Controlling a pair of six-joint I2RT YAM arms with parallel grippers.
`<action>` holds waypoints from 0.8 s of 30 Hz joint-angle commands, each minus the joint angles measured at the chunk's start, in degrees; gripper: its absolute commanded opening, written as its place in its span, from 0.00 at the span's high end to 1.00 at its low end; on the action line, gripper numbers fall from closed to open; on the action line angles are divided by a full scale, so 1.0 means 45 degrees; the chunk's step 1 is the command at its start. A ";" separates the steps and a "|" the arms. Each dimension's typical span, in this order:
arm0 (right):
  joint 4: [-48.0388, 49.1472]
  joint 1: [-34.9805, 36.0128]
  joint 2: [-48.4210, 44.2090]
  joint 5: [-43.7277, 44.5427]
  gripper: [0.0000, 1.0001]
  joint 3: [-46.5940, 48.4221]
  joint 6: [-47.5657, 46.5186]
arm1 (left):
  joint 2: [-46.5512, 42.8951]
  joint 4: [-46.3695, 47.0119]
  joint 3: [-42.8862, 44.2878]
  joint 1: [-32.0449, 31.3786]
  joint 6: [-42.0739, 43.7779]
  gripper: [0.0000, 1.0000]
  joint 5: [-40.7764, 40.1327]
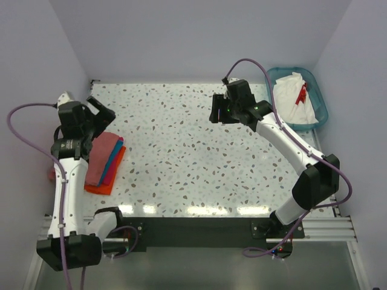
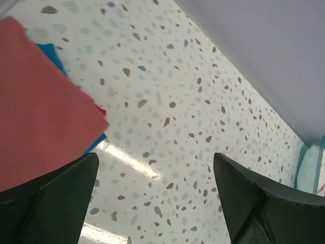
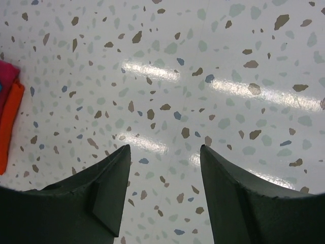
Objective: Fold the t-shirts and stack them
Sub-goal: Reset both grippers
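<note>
- The folded shirts (image 1: 106,162) lie stacked at the left side of the table (image 1: 181,151), with the salmon one on top.
- A white shirt (image 1: 294,96) sits crumpled in the basket (image 1: 322,104).
- The left gripper (image 1: 103,112) and the right gripper (image 1: 216,109) are both spread open and hold nothing.
- The white shirt is probably next: the right gripper should pinch one edge only and lift it fully out of the basket.

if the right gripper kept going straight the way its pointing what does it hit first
Most likely the table: the right gripper is open and angled down at its speckled surface, with nothing between. The folded stack lies off to one side.
</note>
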 commanded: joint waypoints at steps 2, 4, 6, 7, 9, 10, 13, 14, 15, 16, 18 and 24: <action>0.0103 -0.0012 -0.0548 0.0423 0.39 -0.0062 -0.0219 | 0.0804 0.1935 0.0019 -0.2576 0.0325 0.00 -0.0490; 0.0162 -0.0012 -0.0724 0.0579 0.39 -0.0414 -0.0278 | 0.1079 0.2365 -0.0078 -0.3728 0.0345 0.00 -0.1209; 0.0259 -0.0012 -0.0977 0.0813 0.39 -0.0783 -0.0395 | 0.1547 0.2755 -0.0117 -0.5349 0.0442 0.00 -0.1661; 0.0260 -0.0012 -0.1037 0.0911 0.39 -0.0882 -0.0434 | 0.1743 0.2834 -0.0079 -0.5857 0.0481 0.00 -0.2070; 0.0221 -0.0012 -0.1193 0.1203 0.39 -0.1116 -0.0532 | 0.2406 0.3029 -0.0020 -0.7089 0.0599 0.00 -0.2269; 0.0202 -0.0012 -0.1252 0.1321 0.39 -0.1195 -0.0551 | 0.2641 0.3108 -0.0020 -0.7731 0.0618 0.00 -0.2308; 0.0260 0.0007 -0.1544 0.1653 0.39 -0.1605 -0.0610 | 0.3325 0.3459 -0.0020 -0.8729 0.0755 0.00 -0.2405; 0.0376 -0.0012 -0.1623 0.1750 0.39 -0.1877 -0.0591 | 0.3597 0.3673 -0.0039 -0.8927 0.0833 0.00 -0.2386; 0.0416 -0.0012 -0.1720 0.1848 0.39 -0.2054 -0.0571 | 0.3697 0.3810 -0.0136 -0.9103 0.0872 0.00 -0.2212; 0.0532 -0.0012 -0.1972 0.1907 0.39 -0.2249 -0.0532 | 0.3949 0.3947 -0.0176 -0.9336 0.0950 0.00 -0.2036; 0.0826 -0.0012 -0.2247 0.1927 0.39 -0.2871 -0.0415 | 0.4224 0.4084 -0.0176 -0.9514 0.1087 0.00 -0.1704; 0.1354 -0.0032 -0.2913 0.2902 0.36 -0.3794 -0.0259 | 0.4732 0.4183 -0.0098 -0.9808 0.1673 0.00 -0.1079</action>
